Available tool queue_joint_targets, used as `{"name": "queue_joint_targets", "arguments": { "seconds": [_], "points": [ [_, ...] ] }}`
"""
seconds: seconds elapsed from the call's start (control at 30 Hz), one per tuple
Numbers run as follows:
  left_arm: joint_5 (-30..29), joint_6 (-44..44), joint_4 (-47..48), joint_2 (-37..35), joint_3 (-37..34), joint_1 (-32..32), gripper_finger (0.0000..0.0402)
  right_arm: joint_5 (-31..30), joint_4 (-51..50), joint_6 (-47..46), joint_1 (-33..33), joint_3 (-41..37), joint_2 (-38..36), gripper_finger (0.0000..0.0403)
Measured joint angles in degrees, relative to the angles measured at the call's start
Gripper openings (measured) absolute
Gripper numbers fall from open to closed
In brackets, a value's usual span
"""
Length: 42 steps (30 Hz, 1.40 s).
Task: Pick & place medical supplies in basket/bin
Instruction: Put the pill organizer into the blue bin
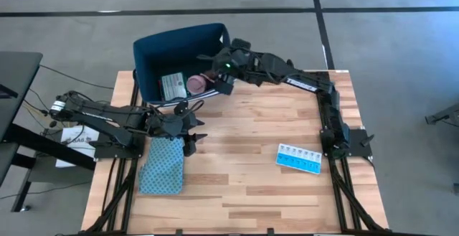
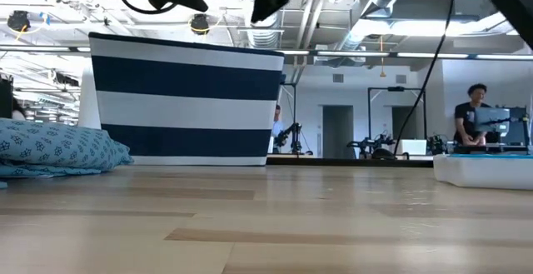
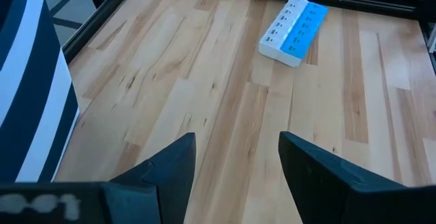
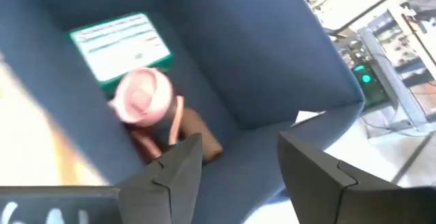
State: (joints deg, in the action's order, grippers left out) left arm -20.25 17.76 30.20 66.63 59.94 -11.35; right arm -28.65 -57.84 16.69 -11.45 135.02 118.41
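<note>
From the high view I read the right arm as stretched from its base at the table's right edge diagonally across to the far left, its wrist bent down so that the right gripper [image 1: 221, 78] hangs over the near right corner of the navy bin [image 1: 154, 49]. In the right wrist view its two fingers [image 4: 180, 166] stand spread with a clear gap and nothing between them. Below that gap, inside the bin, I see the pink disc [image 4: 141, 97] lying against a brown item [image 4: 187, 139], with the green-white flat box [image 4: 121, 42] just beyond them on the bin floor. The left arm is folded low along the table's left side, and the left gripper [image 1: 192, 132] hovers well above the wood, beside the blue patterned pouch [image 1: 162, 166] and near the bin's front wall. The left wrist view shows its fingers [image 3: 174, 166] spread apart and empty over bare table [image 3: 204, 81]. The light blue pill organiser [image 1: 299, 158] lies flat on the table near the right arm's base, well apart from the bin and from both grippers. In the low view the bin's outer wall shows navy and white stripes.
</note>
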Motion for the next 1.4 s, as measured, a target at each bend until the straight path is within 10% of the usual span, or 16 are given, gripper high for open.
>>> {"name": "queue_joint_targets", "arguments": {
  "seconds": [0.57,0.73,1.4],
  "points": [
    [0.3,2.4,-0.2,0.0,0.0,0.0,0.0199,0.7,-32.0,-34.9,18.3,-1.3,-12.2,0.0159],
    [0.3,5.0,-0.3,0.0,-0.1,0.0,0.0199,10.9,-32.4,-40.4,24.0,-7.4,-14.3,0.0159],
    [0.3,12.3,-1.1,5.4,-0.3,-1.5,0.0199,12.7,-29.6,-76.9,38.8,-58.3,-32.4,0.0159]
  ]
}}
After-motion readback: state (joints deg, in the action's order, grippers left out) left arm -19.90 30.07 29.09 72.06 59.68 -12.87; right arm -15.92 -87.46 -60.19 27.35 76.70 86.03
